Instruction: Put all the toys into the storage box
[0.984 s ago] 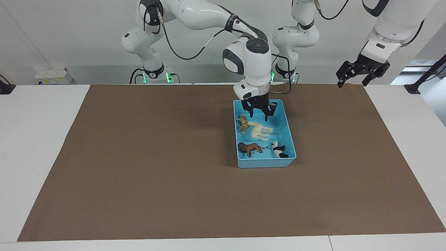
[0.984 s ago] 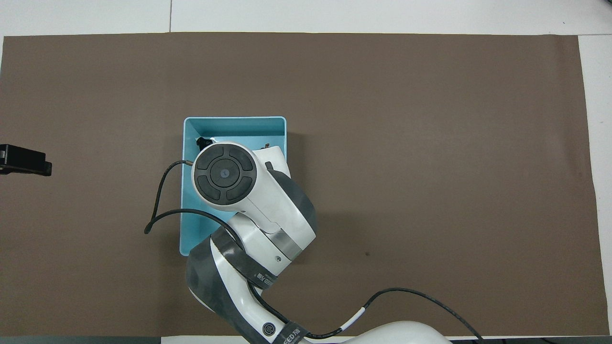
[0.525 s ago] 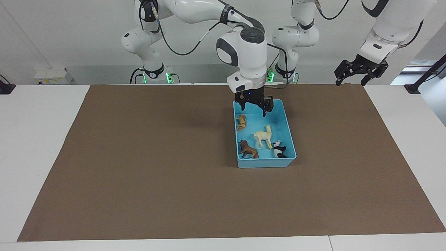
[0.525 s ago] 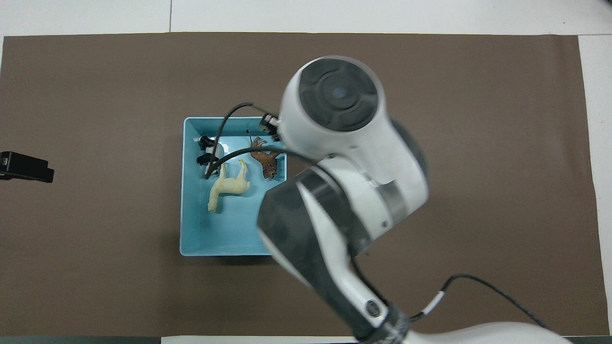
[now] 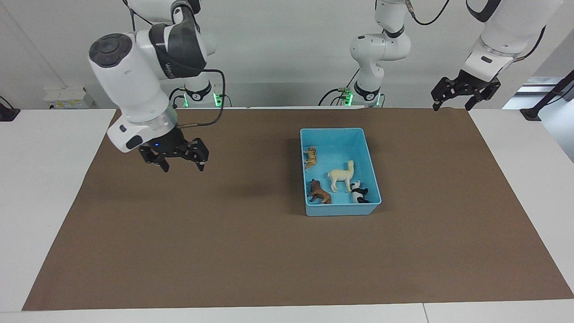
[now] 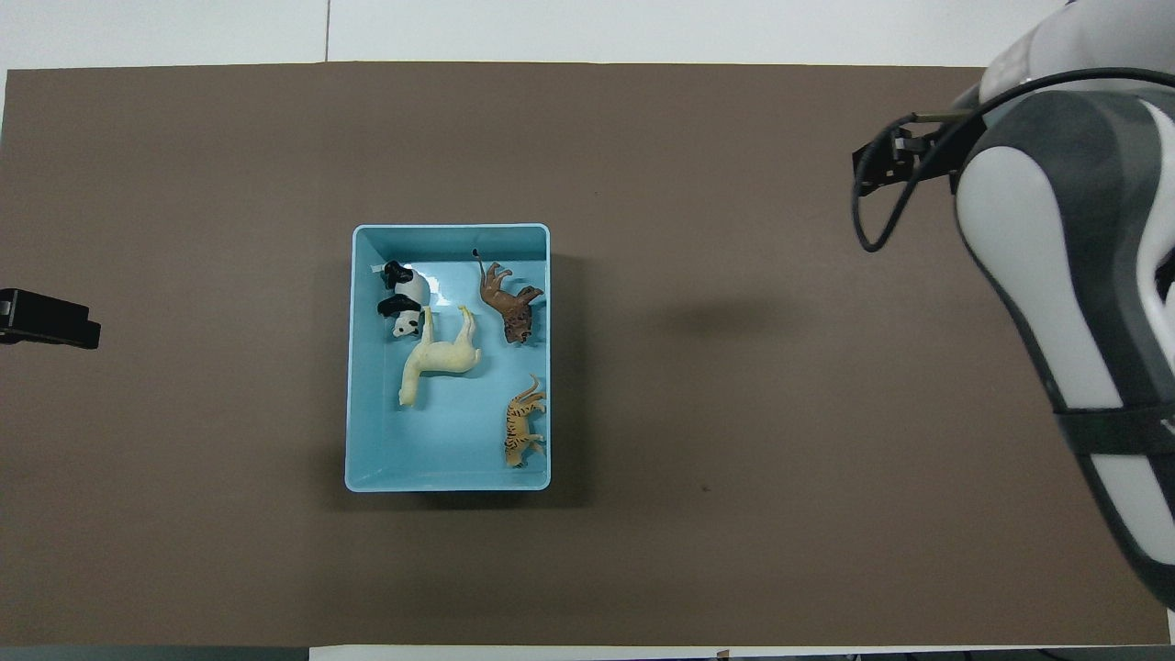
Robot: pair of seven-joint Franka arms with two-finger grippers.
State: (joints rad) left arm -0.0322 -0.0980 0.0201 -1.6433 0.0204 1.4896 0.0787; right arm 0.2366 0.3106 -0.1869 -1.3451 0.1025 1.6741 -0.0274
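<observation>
Facing view, left to right: right gripper [image 5: 178, 162] hangs over bare brown mat [image 5: 224, 233] at about 9 o'clock from the box, jaws spread, nothing in them. One storage box [image 5: 341, 132], light blue, rectangular, rimmed, sits on the mat on the tabletop [image 5: 40, 188] toward the left arm's end. Four toys, all inside it: 1 orange striped tiger [image 5: 310, 157] lying along the wall at 10 o'clock in the box; 1 brown lion [image 5: 319, 192] at 7 o'clock; 1 cream-white llama [image 5: 341, 175] lying on its side near centre; 1 black-and-white panda [image 5: 358, 193] at 5 o'clock, just beside the llama. Left gripper [image 5: 452, 102] waits up in the air over the mat's corner at 2 o'clock from the box, jaws spread, empty. Each toy is far smaller than the box. Overhead view confirms the count: panda [image 6: 400, 299], llama [image 6: 439, 358], lion [image 6: 509, 301], tiger [image 6: 523, 431].
</observation>
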